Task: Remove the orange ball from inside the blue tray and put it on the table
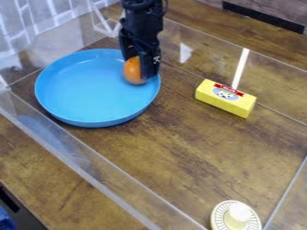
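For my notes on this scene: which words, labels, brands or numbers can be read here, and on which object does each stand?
None can be read.
yellow block: a white and red label on its top, too small and blurred to read.
cream round lid: no marking can be made out.

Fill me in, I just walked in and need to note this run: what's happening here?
A single robot arm is working at the orange ball, which sits inside the blue tray near its far right rim. The gripper points down over the ball with its jaws open around it; no lift shows yet. The ball is meant to end up on the table. A yellow block and a cream lid lie untouched on the wood.
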You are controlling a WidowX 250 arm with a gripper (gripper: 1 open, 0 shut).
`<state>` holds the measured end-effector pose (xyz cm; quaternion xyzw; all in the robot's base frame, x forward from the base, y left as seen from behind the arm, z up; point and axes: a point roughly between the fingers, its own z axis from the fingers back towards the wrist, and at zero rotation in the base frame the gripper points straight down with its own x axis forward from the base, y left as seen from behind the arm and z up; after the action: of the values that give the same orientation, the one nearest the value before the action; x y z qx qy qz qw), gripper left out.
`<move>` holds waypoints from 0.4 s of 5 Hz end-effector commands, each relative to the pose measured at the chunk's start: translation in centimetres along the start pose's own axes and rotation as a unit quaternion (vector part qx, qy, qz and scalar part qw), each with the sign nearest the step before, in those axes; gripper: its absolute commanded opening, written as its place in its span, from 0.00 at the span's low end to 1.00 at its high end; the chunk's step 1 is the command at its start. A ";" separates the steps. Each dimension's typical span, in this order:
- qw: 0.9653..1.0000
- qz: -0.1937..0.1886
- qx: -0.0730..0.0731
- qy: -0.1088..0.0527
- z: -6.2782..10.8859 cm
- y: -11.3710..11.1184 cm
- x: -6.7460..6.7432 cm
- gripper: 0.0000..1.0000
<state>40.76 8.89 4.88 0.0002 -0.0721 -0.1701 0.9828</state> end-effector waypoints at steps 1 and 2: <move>1.000 0.015 0.012 -0.020 1.7 1.3 0.2 1.00; 1.000 0.019 0.009 -0.018 1.5 1.3 0.0 1.00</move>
<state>40.60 9.26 4.94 -0.0036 -0.0715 -0.1603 0.9845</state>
